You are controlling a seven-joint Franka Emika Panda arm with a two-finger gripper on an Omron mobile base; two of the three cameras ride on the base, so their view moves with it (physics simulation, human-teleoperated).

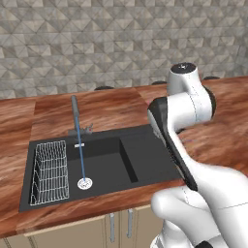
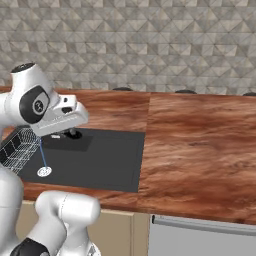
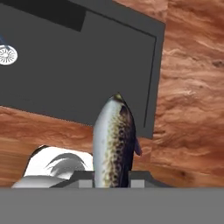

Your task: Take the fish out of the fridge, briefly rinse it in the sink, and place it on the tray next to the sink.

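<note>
One step is in hand, the rinse: the gripper (image 3: pixel 114 181), clamped on the fish (image 3: pixel 114 144), hangs over the sink's (image 3: pixel 87 74) right front corner, so next it must reach the faucet's (image 1: pixel 77 131) stream.

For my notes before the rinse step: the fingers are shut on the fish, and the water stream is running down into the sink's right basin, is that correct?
Not quite. The stream falls into the left basin of the sink, ending at the round drain, as the left base view shows. The rest holds: the fish sits between the shut fingers in the hand view.
</note>
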